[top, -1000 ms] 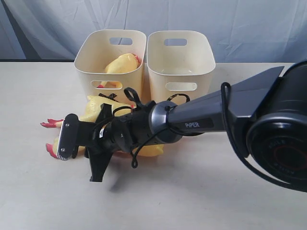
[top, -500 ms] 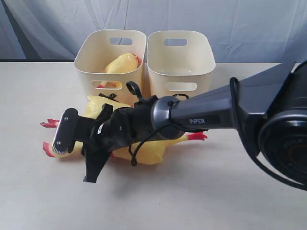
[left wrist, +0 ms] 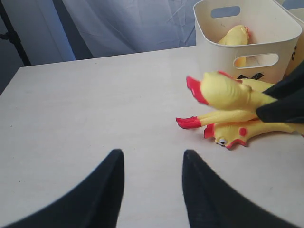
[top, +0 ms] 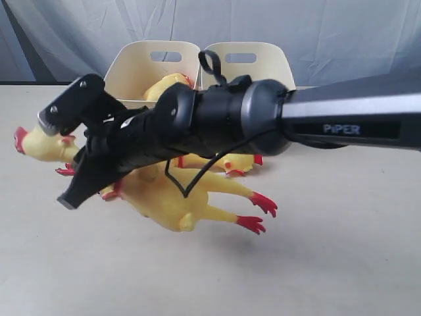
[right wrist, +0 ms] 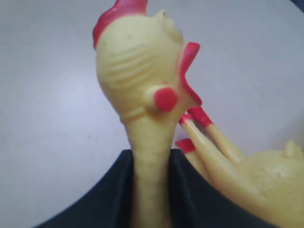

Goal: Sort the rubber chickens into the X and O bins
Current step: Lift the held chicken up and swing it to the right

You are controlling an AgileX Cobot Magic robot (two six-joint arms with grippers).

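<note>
My right gripper (top: 56, 158) reaches across to the left and is shut on the neck of a large yellow rubber chicken (top: 174, 207). That chicken hangs above the table, with its red-combed head (right wrist: 137, 71) past the jaws (right wrist: 151, 161). Two more rubber chickens lie on the table behind it. One shows its head (left wrist: 228, 137), the other its red feet (top: 66, 170). Another chicken (left wrist: 235, 35) rests in the left cream bin (top: 128, 66), and the right bin (top: 266, 56) stands beside it. The bins' marks are hidden. My left gripper (left wrist: 153, 159) is open over bare table.
A grey-blue curtain (top: 329, 33) hangs behind the table. The black right arm (top: 342, 125) spans the scene in front of both bins. Bare tabletop (left wrist: 95, 104) stretches to the left of the chickens.
My right gripper has risen and swung left with the chicken. The bird, lying on the table before, now hangs in the air with its legs trailing to the right.
</note>
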